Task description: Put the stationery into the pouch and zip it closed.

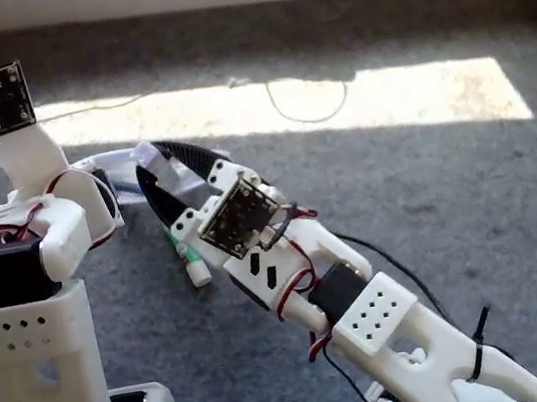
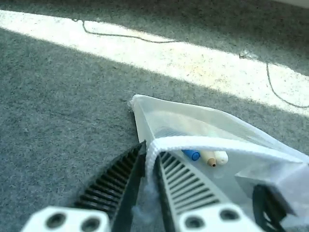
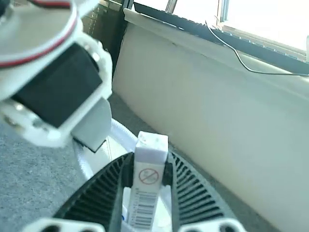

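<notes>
On the carpet (image 2: 58,96), your left pincer (image 2: 148,147) pinched the pouch (image 2: 193,123) rim; your right pincer (image 3: 149,162) gripped a white box (image 3: 146,193), which you needed to lower squarely into the mouth.

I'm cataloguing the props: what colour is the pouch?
White, see-through mesh; the pouch shows best in the left wrist view.
</notes>
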You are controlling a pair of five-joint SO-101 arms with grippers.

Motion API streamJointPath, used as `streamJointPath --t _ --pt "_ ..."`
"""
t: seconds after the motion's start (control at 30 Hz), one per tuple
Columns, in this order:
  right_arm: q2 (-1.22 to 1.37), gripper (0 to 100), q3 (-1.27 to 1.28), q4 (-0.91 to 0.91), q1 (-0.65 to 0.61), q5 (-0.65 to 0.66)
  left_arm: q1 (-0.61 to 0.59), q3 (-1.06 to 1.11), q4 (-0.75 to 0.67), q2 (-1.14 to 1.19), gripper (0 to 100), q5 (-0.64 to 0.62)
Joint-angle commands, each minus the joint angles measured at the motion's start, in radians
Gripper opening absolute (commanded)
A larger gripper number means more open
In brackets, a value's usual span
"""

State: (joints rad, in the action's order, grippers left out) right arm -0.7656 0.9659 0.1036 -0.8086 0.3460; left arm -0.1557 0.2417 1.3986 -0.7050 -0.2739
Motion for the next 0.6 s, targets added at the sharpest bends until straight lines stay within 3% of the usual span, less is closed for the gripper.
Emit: streamJointPath --t 0.0,0.23,0.4,0.57 --pt "-0.050 0.5 0.007 0.030 0.039 0.014 0.012 -0.030 -0.002 -0.004 1 -0.005" --pt "-0.122 0.5 -0.025 -0.275 0.048 0.032 0.012 -0.030 -0.002 -0.004 1 -0.005" --pt "-0.104 0.7 -0.070 -0.371 0.048 0.184 0.012 -0.030 -0.002 -0.004 1 -0.005" --pt "-0.077 3.9 -0.076 -0.421 0.048 0.192 0.010 -0.030 -0.002 -0.004 1 -0.005"
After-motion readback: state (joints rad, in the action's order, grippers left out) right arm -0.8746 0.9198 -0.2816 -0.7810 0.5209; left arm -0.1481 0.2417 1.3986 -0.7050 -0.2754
